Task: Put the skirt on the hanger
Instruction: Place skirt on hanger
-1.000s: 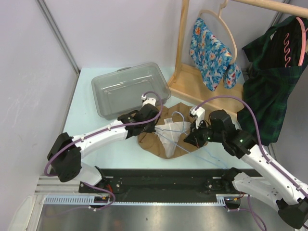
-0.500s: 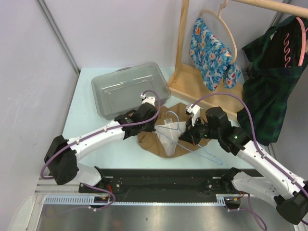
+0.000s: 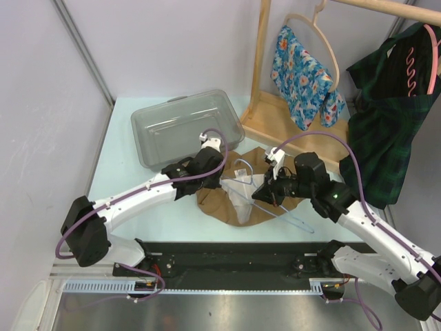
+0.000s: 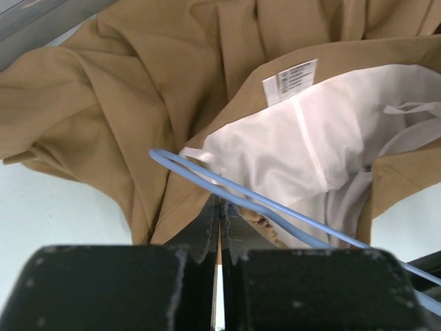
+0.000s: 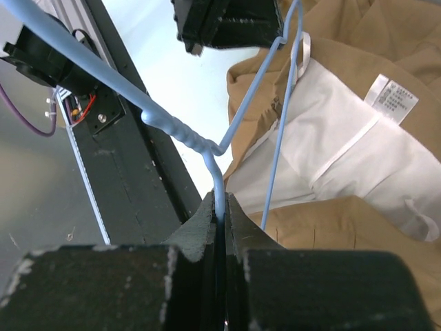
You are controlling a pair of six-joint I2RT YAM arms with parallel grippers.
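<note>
Possibly the hanger (image 5: 176, 127) pinched in the right claw (image 5: 222, 207) pivots, missing the skirt (image 4: 138, 89) edge below the left claw (image 4: 219, 207)

left arm (image 3: 138, 196) and right arm (image 3: 372, 224) low and inward, wrists close, both jaws tight together

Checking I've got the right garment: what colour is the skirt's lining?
White lining, clearest in the left wrist view.

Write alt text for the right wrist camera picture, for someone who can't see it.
The right gripper is shut on a light blue wire hanger, over a tan skirt whose white lining and care label face up.
</note>
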